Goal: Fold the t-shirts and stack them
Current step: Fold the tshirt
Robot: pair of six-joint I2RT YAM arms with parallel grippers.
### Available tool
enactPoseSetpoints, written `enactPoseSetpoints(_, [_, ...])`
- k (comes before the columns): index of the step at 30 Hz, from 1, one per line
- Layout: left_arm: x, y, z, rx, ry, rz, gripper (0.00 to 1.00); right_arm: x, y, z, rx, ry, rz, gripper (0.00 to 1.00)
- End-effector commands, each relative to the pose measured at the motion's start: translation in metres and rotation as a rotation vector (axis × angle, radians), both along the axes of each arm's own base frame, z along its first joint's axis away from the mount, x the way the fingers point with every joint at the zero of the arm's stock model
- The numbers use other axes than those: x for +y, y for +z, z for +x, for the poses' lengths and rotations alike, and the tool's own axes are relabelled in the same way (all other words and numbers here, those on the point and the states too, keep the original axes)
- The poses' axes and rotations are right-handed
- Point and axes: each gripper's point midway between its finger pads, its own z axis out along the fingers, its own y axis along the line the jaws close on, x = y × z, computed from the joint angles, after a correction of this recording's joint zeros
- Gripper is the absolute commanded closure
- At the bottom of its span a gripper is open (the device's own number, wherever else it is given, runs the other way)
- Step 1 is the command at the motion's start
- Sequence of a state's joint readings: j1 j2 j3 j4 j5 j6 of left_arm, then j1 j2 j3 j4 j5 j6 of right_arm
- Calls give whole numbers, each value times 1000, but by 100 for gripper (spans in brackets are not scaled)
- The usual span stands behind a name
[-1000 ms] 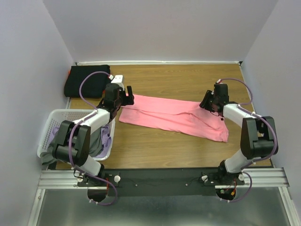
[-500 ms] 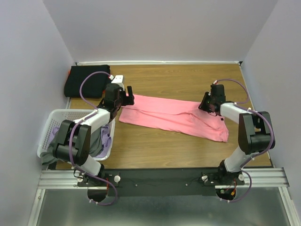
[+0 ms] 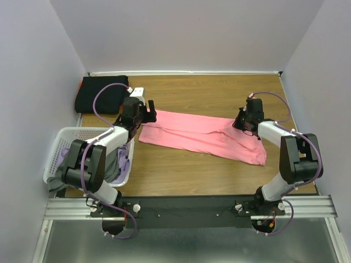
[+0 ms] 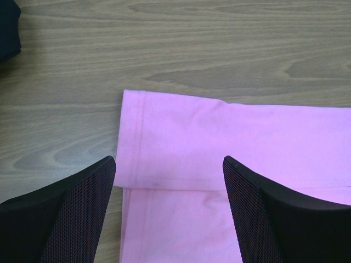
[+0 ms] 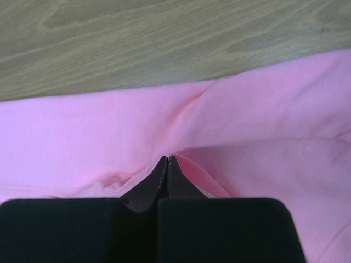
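1. The pink t-shirt [image 3: 203, 137] lies flat on the wooden table [image 3: 219, 90] as a long band. Its long axis runs from the left arm's side across to the right arm's, and the right end slants a little toward the arms' bases.
2. The left gripper [image 4: 170, 164] hangs over the shirt's left end with its jaws spread wide and nothing in them. The hemmed corner lies between and just ahead of its fingers, with a folded edge crossing beneath. I cannot tell whether the fingers touch the cloth.
3. The right gripper [image 5: 167, 160] sits at the far edge of the shirt's right end. Its jaws are pressed together, and pink cloth puckers at the tips, so I judge it has a fold pinched.
4. Each arm is nearer its own end. The coming move looks to depend on the left jaws dropping straight onto that corner.
5. Beyond the shirt's left end, well apart in the far corner, a black t-shirt [image 3: 104, 94] lies folded. On the near side of that end, a white basket [image 3: 57, 143] holds grey and lavender cloth [image 3: 122, 163].
6. The wood beyond the shirt's far edge is smooth. Pale walls [image 3: 192, 33] close in on three sides.
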State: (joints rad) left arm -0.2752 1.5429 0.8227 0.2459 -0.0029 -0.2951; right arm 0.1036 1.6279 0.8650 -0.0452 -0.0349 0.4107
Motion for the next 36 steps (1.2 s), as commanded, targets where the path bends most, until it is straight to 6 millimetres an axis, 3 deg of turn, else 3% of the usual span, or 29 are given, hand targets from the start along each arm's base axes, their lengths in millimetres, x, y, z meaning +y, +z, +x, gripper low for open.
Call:
enactPoseSetpoints(1, [-4,11,4,-40,-18,-3,13,12,10,-13,-26,43,30,98])
enactPoseSetpoints(12, [-7,8,3,-33,-34,-11,13,41,7,-53,-7,83,15,98])
enactPoseSetpoints(18, [-8,10,1,-40,-41,-19,13,42,17,-69,-26,60,-1,98])
enactPoseSetpoints(24, [-11,9,-2,-39,-59,-28,13,47,13,-85,-6,64,18,98])
enactPoseSetpoints(27, [-11,10,-3,-40,-63,-31,13,51,9,-93,16,80,25,88])
enactPoseSetpoints(28, [-11,10,-3,-42,-64,-30,13,52,11,-95,16,86,29,75])
enactPoseSetpoints(30, [-11,9,-3,-40,-64,-29,13,52,16,-95,2,86,31,65])
enactPoseSetpoints(34, [-9,13,2,-46,-54,-15,13,37,45,-78,-98,13,-28,44])
enactPoseSetpoints(36, [-9,17,6,-48,-50,-7,12,27,60,-65,-144,-27,-68,39])
